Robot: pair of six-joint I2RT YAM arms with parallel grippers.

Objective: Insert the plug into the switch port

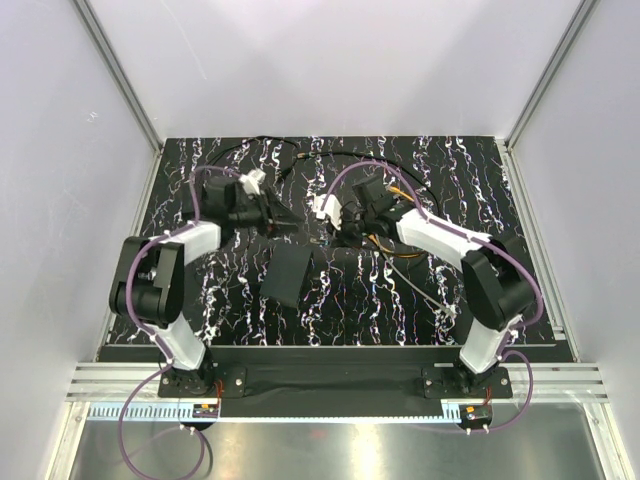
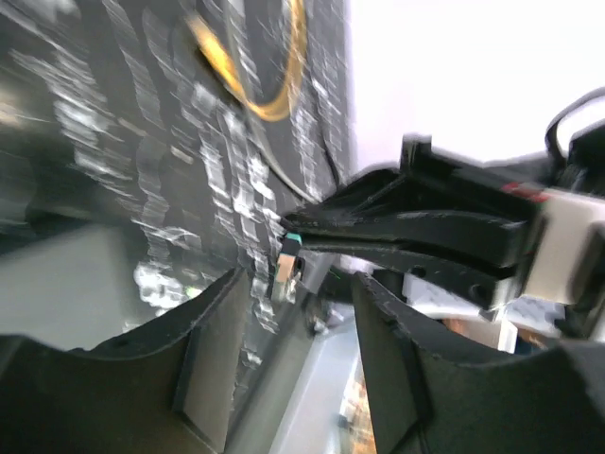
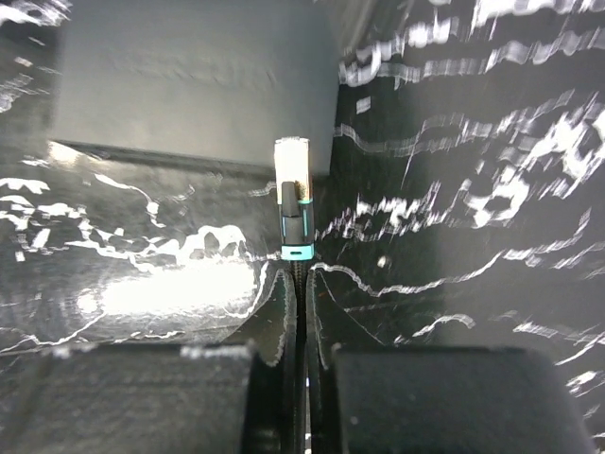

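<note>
The plug [image 3: 294,213] has a black body, a teal collar and a metal tip, and it sticks out ahead of my right gripper [image 3: 296,279]. That gripper is shut on the thin cable right behind the plug. Just beyond the tip lies the flat matte-black box [image 3: 189,85], which rests mid-table [image 1: 288,275]; I cannot make out the switch port on its edge. My left gripper [image 2: 301,284] is open and holds nothing. The plug [image 2: 286,265] hangs just past its fingertips. From above, the left gripper [image 1: 283,222] and right gripper [image 1: 338,222] nearly meet behind the box.
A yellow cable [image 2: 274,104] loops on the marbled black mat [image 1: 420,290], and thin black cords [image 1: 300,150] run along the back. Orange and white wires [image 1: 400,265] lie by the right forearm. White walls enclose the mat on three sides.
</note>
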